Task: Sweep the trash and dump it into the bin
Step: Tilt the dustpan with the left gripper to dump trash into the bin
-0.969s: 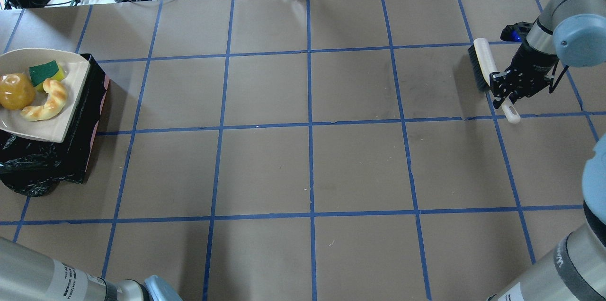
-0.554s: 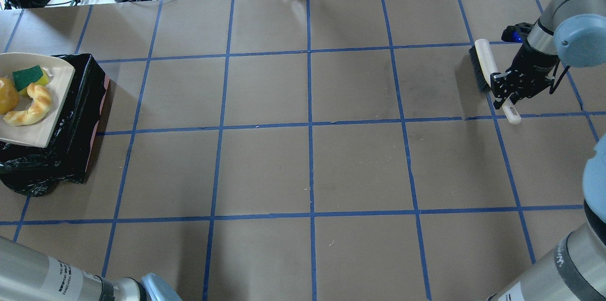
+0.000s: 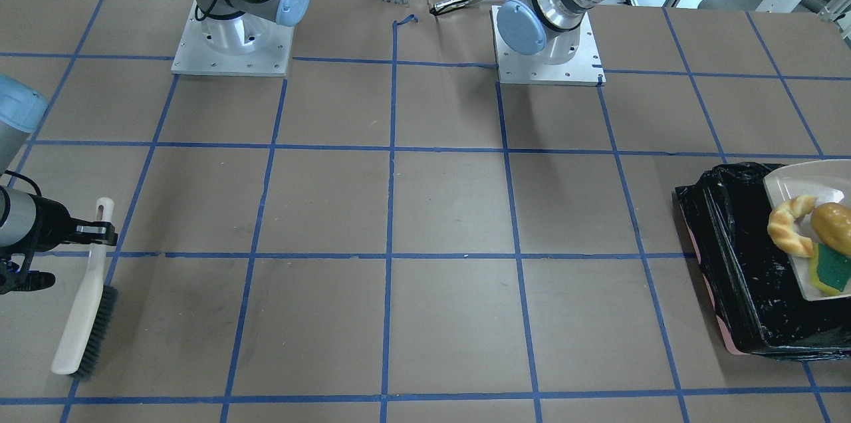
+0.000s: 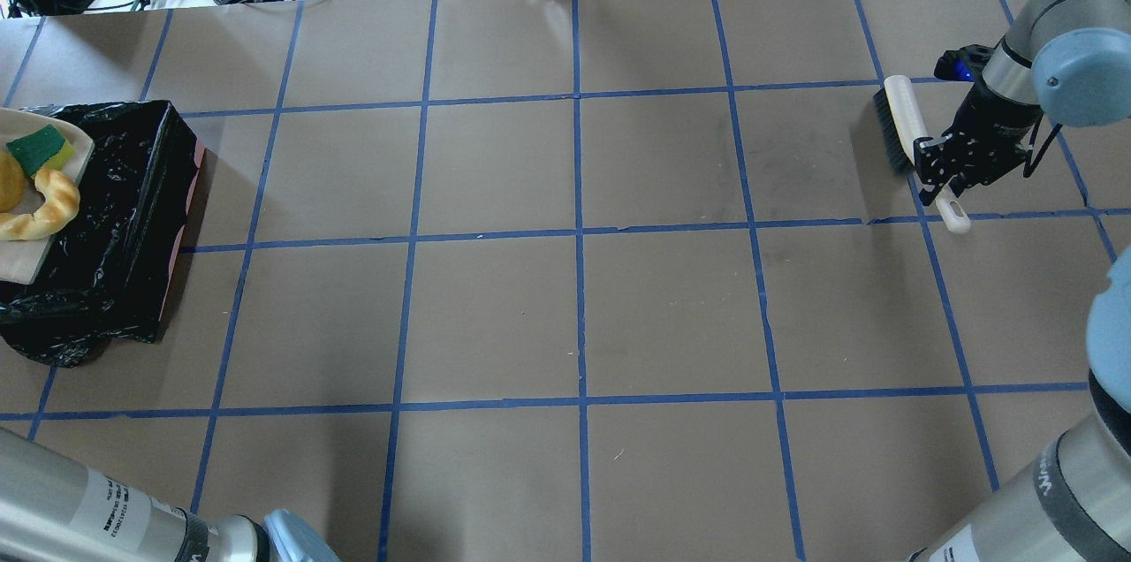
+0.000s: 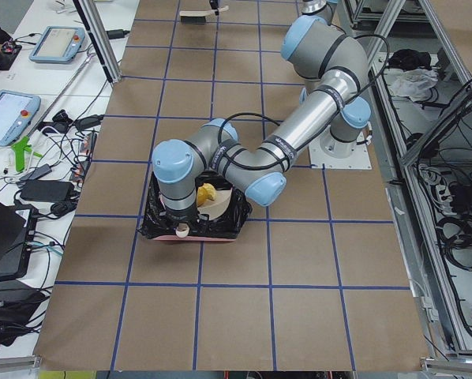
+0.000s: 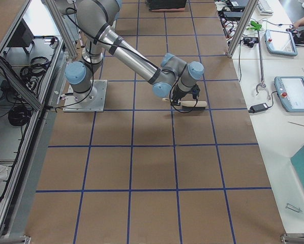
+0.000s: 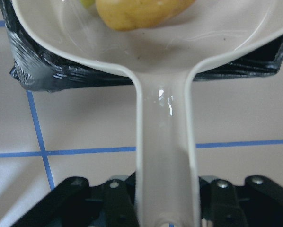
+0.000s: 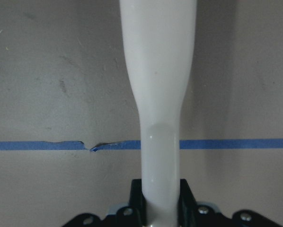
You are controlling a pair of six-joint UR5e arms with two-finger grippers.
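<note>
**Over the bin at far left, a loaded dustpan waits to be tipped**

Far left on the worktop, the black-lined bin sits with its mouth open. The beige dustpan hangs above the left part of it, and the right part of the crinkly lining is open to view.

All three pieces ride in the pan. The potato is furthest left, the croissant curls just beside it, and the green-topped sponge lies on the far side of both. None of them is in the bag yet.

The left gripper holds the pan from the outer, left side, beyond the overhead camera's edge. Its fingers pinch the handle between them. From the wrist camera the handle runs out past the bin's wall over brown paper, while the bowl sits above the bag.

Well apart, at the far right, the right gripper has its fingers pressed onto the white handle of the brush. The bristles face left and the brush sits low over the paper. I cannot tell whether the bristles touch it.

As I read it, the sweeping half is done, since everything to be collected is already in the pan and the pan is already above the bin. What is left is the dump itself: the left arm has to tilt the pan so the potato, croissant and sponge slide off its lip into the open part of the bag rather than over the bin's edge. The brush looks to have no further part unless a piece sticks in the pan.
</note>
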